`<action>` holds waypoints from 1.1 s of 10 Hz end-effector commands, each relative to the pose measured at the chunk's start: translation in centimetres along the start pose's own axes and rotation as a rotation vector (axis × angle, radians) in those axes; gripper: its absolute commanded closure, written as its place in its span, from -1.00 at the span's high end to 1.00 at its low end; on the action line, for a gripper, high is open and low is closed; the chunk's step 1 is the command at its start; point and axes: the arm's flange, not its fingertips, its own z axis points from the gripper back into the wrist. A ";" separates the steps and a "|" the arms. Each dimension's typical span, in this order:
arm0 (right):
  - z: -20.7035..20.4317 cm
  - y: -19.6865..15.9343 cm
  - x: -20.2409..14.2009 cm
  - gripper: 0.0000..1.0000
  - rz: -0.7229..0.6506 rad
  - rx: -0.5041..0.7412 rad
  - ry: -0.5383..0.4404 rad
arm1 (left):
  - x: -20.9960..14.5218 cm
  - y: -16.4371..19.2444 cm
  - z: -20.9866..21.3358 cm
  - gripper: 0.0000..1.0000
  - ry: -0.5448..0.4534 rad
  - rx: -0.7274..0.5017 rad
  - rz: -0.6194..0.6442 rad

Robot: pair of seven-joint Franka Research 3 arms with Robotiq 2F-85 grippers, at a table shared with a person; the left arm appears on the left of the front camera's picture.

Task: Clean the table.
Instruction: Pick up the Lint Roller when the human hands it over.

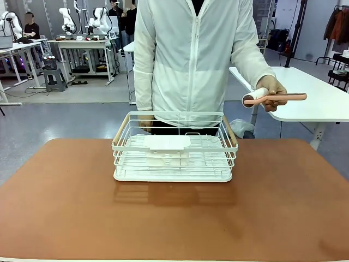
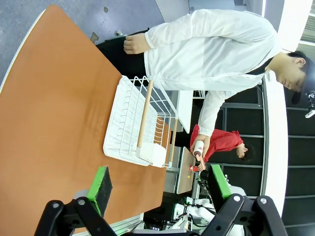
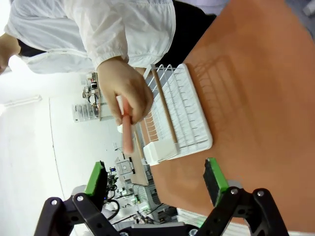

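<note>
The reddish-brown table [image 1: 174, 218] carries a white wire dish rack [image 1: 232, 143] near its far edge. Behind it stands a person in a white jacket, whose hand [image 1: 274, 86] holds a lint roller [image 1: 275, 98] with a pink handle out to the right, above the table's far right corner. In the left wrist view my left gripper [image 2: 160, 184] is open and holds nothing, well above the table [image 2: 49, 98] and back from the rack [image 2: 130, 128]. My right gripper [image 3: 155, 179] is open too, high over the table [image 3: 256, 88], facing the rack [image 3: 184, 113] and the roller [image 3: 127, 132].
A white box-like holder hangs at the rack's rim. A white table [image 1: 322, 98] stands beyond the far right corner. The person's other hand [image 1: 145, 121] rests by the rack's far left corner. Wide bare tabletop lies in front of the rack.
</note>
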 end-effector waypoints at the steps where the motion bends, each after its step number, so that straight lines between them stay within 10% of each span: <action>1: -3.1 4.3 -5.1 1.00 -0.120 -0.008 -0.031 | 0.0 -0.1 0.3 1.00 -0.001 -0.023 -0.010; 11: -16.6 5.4 -8.5 1.00 -0.083 0.013 -0.032 | 0.0 -0.1 0.3 1.00 -0.001 -0.023 -0.010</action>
